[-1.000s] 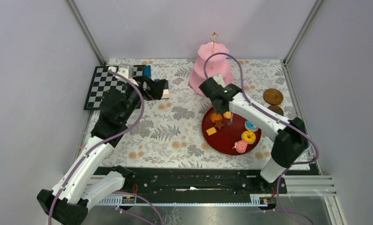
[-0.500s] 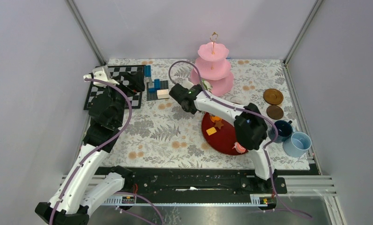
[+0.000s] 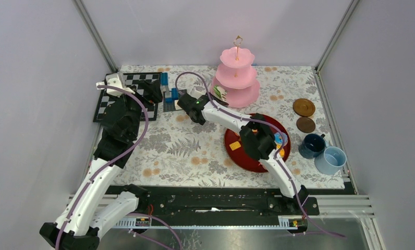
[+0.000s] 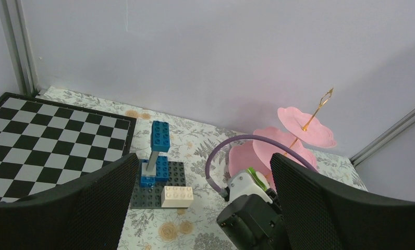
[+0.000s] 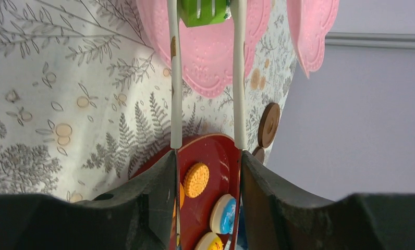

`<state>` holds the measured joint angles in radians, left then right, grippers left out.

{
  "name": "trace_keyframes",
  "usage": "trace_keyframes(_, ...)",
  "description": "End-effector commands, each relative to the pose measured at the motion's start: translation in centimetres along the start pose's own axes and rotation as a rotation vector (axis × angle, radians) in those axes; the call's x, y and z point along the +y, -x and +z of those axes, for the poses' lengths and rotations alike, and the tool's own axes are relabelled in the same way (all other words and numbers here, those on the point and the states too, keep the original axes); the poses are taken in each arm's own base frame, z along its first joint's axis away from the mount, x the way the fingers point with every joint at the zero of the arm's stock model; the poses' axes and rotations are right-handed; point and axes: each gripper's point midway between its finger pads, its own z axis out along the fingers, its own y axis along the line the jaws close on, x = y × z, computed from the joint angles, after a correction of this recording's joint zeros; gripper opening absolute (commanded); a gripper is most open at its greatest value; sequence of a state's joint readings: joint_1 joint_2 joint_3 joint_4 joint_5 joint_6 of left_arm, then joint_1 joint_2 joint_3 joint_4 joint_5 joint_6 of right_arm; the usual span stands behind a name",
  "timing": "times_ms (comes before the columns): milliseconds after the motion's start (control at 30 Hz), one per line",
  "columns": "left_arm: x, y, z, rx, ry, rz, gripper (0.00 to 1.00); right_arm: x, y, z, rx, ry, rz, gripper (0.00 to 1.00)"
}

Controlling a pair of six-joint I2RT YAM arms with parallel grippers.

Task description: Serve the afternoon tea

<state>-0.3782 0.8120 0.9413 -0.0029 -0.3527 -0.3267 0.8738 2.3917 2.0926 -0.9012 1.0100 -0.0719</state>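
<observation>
We find the right pincer (image 5: pixel 207 159) partly closed on the white tongs (image 5: pixel 175 78), its 2 fingers pressing the 2 arms of the tongs from outside. Straight ahead of this pincer, at the far tip of the tongs, a green sweet (image 5: pixel 203 11) is clamped over the lowest tier of the pink 3-tier stand (image 3: pixel 237 74). We cannot tell whether the sweet touches that tier. Near this pincer, on the side towards the arm bases, lies the dark red tray (image 3: pixel 242 156). It carries a round orange biscuit (image 5: pixel 196 179) and a blue-topped sweet (image 5: pixel 223 213), along with other sweets partly hidden by the arm. Well apart from the right pincer, beyond the tray near the right edge of the counter (image 3: pixel 179 146), we note 2 brown saucers (image 3: pixel 303 107) and 2 blue cups (image 3: pixel 310 145). The cups stand beside each other, off the saucers. The left pincer (image 4: pixel 204 172) stands wide open and holds nothing. Ahead of and below it sits a block build (image 4: pixel 156 166) of blue, grey and cream bricks, with the chessboard (image 4: pixel 49 140) to its left.
</observation>
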Motion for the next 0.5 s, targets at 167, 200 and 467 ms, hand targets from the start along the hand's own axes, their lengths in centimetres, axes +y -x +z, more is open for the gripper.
trace_keyframes(167,-0.6,0.9,0.2,-0.026,-0.023,-0.021,0.99,-2.3,1.3,2.9,0.030,-0.105,0.008,0.20)
trace_keyframes(200,-0.6,0.9,0.2,-0.025,-0.025,-0.021,0.99,-2.4,1.2,3.2,0.036,-0.107,0.011,0.20)
trace_keyframes(467,-0.8,0.7,0.4,-0.018,-0.032,-0.024,0.99,-2.1,1.3,5.4,0.061,-0.101,0.017,0.23)
